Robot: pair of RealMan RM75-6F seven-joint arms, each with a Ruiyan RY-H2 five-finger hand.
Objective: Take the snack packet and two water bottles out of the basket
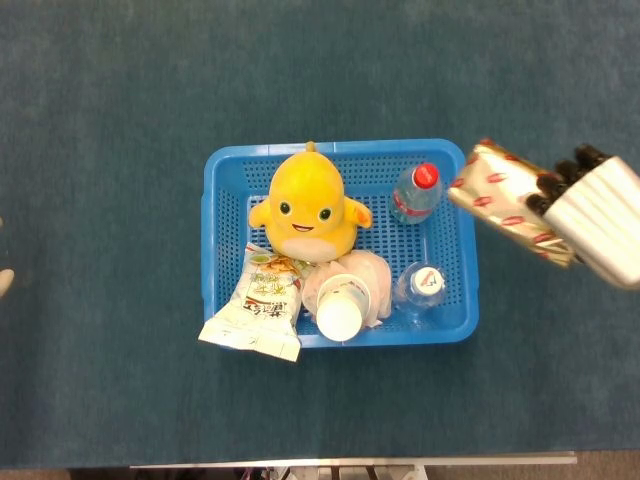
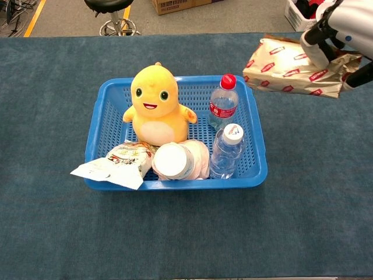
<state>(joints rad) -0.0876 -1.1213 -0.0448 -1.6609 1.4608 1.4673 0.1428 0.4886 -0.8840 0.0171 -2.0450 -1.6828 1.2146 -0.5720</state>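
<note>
1. Your right hand [image 1: 600, 222] runs off the right edge in the head view, and the chest view's top corner crops it too.
2. Its fingers cover part of the snack packet [image 2: 289, 74].
3. The pale scrap [image 1: 5, 282] at the left edge is too cropped to identify.

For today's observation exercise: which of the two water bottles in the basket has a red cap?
The far bottle, beside the yellow plush toy. The near bottle by the basket's front wall has a white cap.
</note>
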